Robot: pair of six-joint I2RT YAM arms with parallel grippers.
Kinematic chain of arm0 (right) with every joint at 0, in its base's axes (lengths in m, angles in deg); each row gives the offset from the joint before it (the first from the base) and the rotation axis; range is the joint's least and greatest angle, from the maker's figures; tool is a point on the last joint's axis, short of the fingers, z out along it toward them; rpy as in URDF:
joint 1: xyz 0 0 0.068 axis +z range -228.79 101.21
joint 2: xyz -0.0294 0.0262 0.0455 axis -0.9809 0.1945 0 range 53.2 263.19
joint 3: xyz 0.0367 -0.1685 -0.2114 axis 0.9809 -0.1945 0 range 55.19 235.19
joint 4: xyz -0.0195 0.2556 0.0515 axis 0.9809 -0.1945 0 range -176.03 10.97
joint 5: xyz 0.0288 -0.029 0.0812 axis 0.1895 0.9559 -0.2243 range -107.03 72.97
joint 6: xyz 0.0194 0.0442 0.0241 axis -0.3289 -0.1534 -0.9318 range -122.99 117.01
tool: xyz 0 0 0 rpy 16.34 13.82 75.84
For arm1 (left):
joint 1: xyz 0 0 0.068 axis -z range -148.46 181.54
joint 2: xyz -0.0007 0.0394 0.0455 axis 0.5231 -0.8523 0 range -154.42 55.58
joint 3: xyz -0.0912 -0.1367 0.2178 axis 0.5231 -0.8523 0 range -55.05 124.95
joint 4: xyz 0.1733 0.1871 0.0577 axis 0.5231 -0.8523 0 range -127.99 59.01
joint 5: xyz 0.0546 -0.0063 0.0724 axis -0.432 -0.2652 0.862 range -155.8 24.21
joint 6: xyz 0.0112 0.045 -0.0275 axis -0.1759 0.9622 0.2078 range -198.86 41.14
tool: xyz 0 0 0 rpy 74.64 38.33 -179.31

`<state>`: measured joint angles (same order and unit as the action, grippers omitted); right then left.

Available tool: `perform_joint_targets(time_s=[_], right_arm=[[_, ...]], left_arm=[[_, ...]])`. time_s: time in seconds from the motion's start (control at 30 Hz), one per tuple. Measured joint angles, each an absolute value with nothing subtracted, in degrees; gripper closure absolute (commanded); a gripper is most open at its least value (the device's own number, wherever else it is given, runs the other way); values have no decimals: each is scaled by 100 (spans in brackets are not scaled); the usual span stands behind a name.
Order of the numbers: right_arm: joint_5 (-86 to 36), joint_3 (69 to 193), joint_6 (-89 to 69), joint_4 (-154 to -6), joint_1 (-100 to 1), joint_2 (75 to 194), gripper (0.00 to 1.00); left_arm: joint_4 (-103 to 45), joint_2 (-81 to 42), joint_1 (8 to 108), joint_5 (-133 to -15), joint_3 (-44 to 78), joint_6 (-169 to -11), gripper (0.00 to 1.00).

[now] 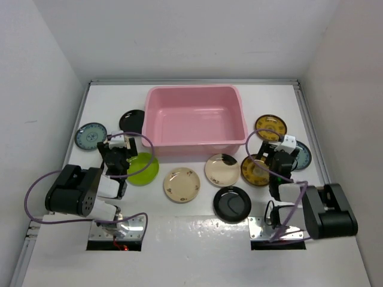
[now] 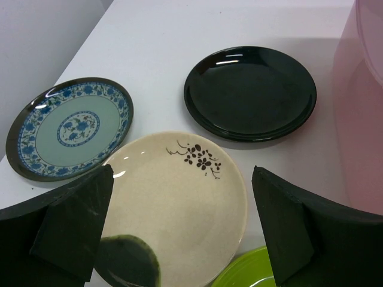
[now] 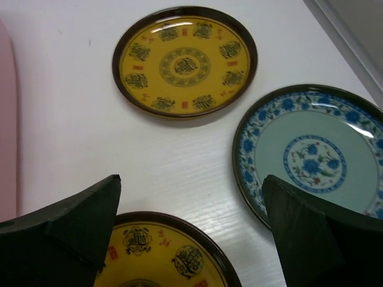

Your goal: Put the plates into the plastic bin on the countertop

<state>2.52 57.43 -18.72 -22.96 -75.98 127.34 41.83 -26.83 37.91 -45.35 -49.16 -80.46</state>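
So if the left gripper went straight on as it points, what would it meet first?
Probably the back wall, passing above the cream plate seen between the open fingers of the left gripper; height above it is unclear.

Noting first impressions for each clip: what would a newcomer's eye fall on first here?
The big pink bin at the far middle of the white countertop stands out first, and it looks empty. Small plates lie scattered around it, the lime green plate at the left being the brightest. Both arms reach among them with jaws open: the left gripper over a cream plate, the right gripper over a yellow patterned plate.
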Motion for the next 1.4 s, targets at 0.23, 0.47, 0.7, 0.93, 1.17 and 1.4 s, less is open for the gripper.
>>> perform_joint_targets(time_s=[0.23, 0.47, 0.7, 0.93, 1.17, 1.4], right_arm=[[504, 7428, -2081, -5471, -7591, 11097, 0], [-2029, 11753, -2392, -8647, -8813, 11347, 5], [-3780, 12230, -2696, -10120, -8984, 12063, 64], [-3312, 10193, -3823, -11132, -9604, 12394, 20], [-2853, 8588, -4556, -11460, -10041, 11027, 33], [-2856, 7463, -5189, -11104, -10083, 11272, 35]], left_arm=[[2878, -2283, 3798, -4467, -4322, -8046, 0], [-1340, -1433, 3721, -4240, 32, -7428, 0], [-4776, -2582, 3129, -6218, 3698, -6881, 29], [-6553, -3634, 2397, -8242, 3031, -6969, 38], [-6719, -3485, 2290, -8613, 1873, -7354, 38], [-6402, -3231, 2338, -8591, 1785, -7605, 38]])
